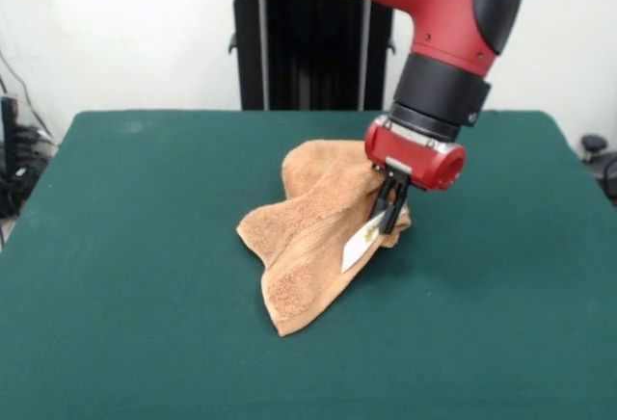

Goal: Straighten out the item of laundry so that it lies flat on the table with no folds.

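Observation:
The light-brown towel [313, 227] lies crumpled and folded near the middle of the dark green table [125, 275]. Its white label [361, 242] with a yellow mark hangs at the right edge. My gripper [390, 218] comes down from the red arm onto the towel's right side, just above the label. Its black fingers [386, 206] are close together and seem to pinch the towel's raised edge. The cloth under the gripper is lifted a little.
The robot's black pedestal [308, 44] stands behind the table's far edge. Cables and dark equipment [14, 165] sit off the table's left side, and a dark object [598, 155] off the right side.

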Tool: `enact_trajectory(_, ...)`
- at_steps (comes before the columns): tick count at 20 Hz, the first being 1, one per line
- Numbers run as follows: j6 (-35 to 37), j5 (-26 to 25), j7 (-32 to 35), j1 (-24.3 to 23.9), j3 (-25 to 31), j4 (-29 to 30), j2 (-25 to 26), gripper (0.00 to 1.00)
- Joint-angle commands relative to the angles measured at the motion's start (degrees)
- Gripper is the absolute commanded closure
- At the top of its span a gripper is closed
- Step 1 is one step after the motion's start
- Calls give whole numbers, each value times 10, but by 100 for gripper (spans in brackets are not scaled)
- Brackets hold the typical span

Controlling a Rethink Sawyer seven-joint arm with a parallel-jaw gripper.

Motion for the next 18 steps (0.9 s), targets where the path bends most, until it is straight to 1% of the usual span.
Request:
enact_trajectory(1,90,41,82,24,-9,-12,19,100)
enact_trajectory(5,100,56,95,38,-23,-6,16,100)
enact_trajectory(9,107,57,99,45,-24,5,4,100)
enact_trajectory(10,119,60,102,58,-37,11,-3,100)
enact_trajectory(14,206,71,132,134,-104,34,-47,100)
enact_trajectory(18,302,65,167,197,-165,27,-71,100)
